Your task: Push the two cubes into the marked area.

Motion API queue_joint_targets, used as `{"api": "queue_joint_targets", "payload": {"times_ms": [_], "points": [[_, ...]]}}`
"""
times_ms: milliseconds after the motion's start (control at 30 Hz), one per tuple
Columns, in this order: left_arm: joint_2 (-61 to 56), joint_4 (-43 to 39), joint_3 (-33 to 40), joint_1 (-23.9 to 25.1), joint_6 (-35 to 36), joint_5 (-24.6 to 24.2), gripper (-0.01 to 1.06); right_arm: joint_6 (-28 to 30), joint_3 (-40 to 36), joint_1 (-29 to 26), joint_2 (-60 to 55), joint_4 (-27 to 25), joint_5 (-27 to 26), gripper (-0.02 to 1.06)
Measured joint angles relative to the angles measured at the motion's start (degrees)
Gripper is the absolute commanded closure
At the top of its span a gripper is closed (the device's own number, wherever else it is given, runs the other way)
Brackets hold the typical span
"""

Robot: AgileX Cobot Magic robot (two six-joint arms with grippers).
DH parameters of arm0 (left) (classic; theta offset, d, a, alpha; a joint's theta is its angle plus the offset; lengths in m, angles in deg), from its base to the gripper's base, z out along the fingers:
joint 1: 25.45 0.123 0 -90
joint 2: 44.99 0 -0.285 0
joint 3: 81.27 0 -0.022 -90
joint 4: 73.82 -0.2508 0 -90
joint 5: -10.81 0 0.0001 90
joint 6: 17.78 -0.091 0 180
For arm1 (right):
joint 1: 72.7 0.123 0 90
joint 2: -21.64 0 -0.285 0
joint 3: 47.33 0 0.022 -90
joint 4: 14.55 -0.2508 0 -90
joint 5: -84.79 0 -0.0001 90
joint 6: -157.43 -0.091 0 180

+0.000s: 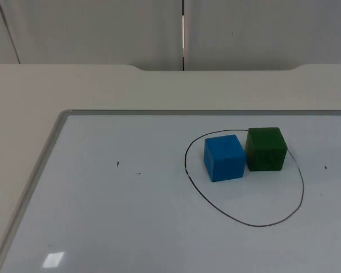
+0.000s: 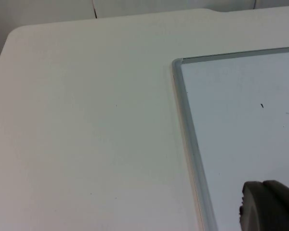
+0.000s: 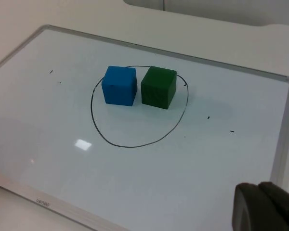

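Whiteboard (image 1: pixel 102 227) circle (image 1: pixel 256 224): blue cube (image 1: pixel 224 157), green cube (image 1: pixel 266 149) inside.

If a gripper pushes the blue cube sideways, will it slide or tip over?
The blue cube will probably slide: it sits flat on the glossy whiteboard, which shows a glare spot. It looks as wide as tall, so tipping seems unlikely with a low push. Pushed toward the green cube right beside it, it may shove that one along.

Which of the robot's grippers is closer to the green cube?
Probably the right. The right gripper looks across the whiteboard at the green cube and blue cube inside the drawn ring. The left gripper faces the board's far corner, away from both.
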Motion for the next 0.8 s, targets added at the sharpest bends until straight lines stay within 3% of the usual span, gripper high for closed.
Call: {"api": "queue_joint_targets", "payload": {"times_ms": [33, 100, 167, 267, 467, 800], "points": [[0.0, 0.0, 0.0, 0.0, 0.0, 0.0, 1.01, 0.0, 0.0, 0.0, 0.0, 0.0, 0.0, 1.04], [0.0, 0.0, 0.0, 0.0, 0.0, 0.0, 0.84, 0.0, 0.0, 0.0, 0.0, 0.0, 0.0, 1.04], [0.0, 0.0, 0.0, 0.0, 0.0, 0.0, 0.79, 0.0, 0.0, 0.0, 0.0, 0.0, 0.0, 1.04], [0.0, 0.0, 0.0, 0.0, 0.0, 0.0, 0.42, 0.0, 0.0, 0.0, 0.0, 0.0, 0.0, 1.04], [0.0, 0.0, 0.0, 0.0, 0.12, 0.0, 0.06, 0.0, 0.0, 0.0, 0.0, 0.0, 0.0, 1.04], [0.0, 0.0, 0.0, 0.0, 0.12, 0.0, 0.03, 0.0, 0.0, 0.0, 0.0, 0.0, 0.0, 1.04]]}}
